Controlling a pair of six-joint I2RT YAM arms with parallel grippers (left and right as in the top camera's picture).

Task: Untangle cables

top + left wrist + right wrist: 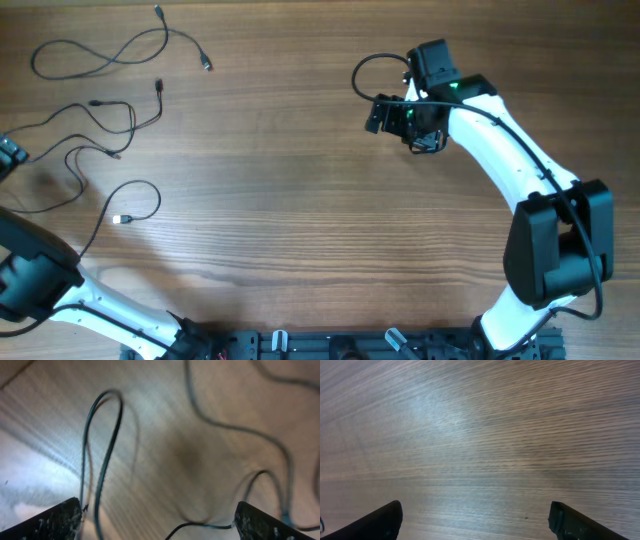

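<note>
Thin dark cables lie on the wooden table at the far left. One cable (100,52) lies apart at the top left. Two more cables (95,135) wind below it, and one ends in a loop with a silvery plug (122,218). My left gripper (8,155) is at the left edge over these cables. In the left wrist view it (160,527) is open, with a cable loop (102,450) and another cable strand (200,525) between the fingers, nothing clamped. My right gripper (383,115) is open and empty, far from the cables, over bare wood (477,520).
A thicker black wire (362,75) loops from the right arm's wrist. The right arm (520,170) stretches from the front right. The arm bases (330,345) sit along the front edge. The table top (300,200) is wood.
</note>
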